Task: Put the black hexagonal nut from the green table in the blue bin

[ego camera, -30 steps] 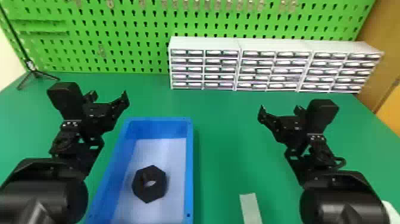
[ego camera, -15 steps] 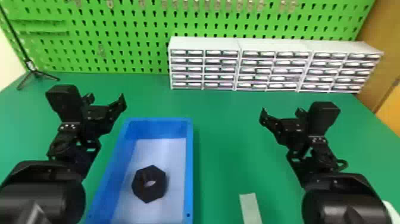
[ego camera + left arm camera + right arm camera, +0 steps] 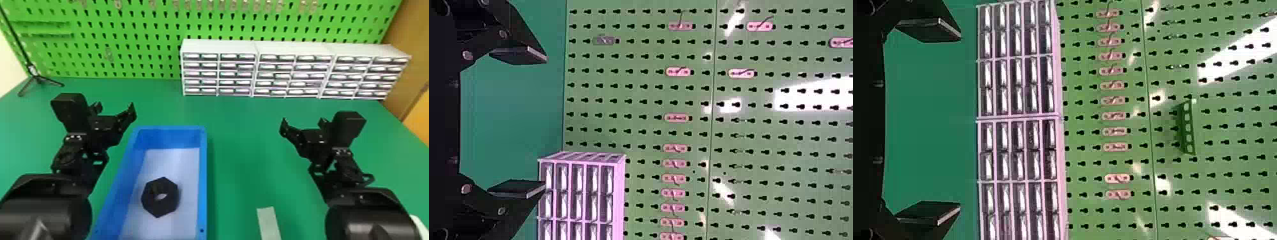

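Your left gripper [image 3: 115,110] and right gripper [image 3: 303,123] have eased back slightly, the left part open, the right spread wide, both empty. Your black hexagonal nut [image 3: 166,207] lies inside the blue bin [image 3: 203,178], well short of its far edge.

No text, label, brand, number or sign is legible.
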You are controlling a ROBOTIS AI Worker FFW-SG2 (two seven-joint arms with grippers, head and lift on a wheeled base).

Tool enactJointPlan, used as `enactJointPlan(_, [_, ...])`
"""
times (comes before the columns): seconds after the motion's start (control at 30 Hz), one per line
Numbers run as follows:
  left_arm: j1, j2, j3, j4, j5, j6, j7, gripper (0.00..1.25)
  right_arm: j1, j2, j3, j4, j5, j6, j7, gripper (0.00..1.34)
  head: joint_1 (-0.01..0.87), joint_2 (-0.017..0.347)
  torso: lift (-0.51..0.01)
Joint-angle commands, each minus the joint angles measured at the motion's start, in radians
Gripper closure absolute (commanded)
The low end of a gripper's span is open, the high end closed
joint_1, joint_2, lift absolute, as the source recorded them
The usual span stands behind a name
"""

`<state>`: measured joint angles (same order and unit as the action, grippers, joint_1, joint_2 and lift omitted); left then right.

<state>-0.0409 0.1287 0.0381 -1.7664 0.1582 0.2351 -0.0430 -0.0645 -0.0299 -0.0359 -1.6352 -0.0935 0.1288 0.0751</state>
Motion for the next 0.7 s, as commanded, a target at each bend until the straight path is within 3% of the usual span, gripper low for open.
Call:
enactJointPlan(0.0, [0.006, 0.000, 0.003, -0.002, 0.000, 0.003, 0.000, 0.37, 0.000, -0.002, -0.002, 0.000, 0.000, 0.000, 0.000, 0.11, 0.686, 0.028, -0.096])
enactJointPlan(0.67, [0.018, 0.000, 0.020, -0.013, -0.009, 0.009, 0.000, 0.37, 0.006, -0.002, -0.010, 0.000, 0.003, 0.000, 0.000, 0.11, 0.686, 0.028, -0.096])
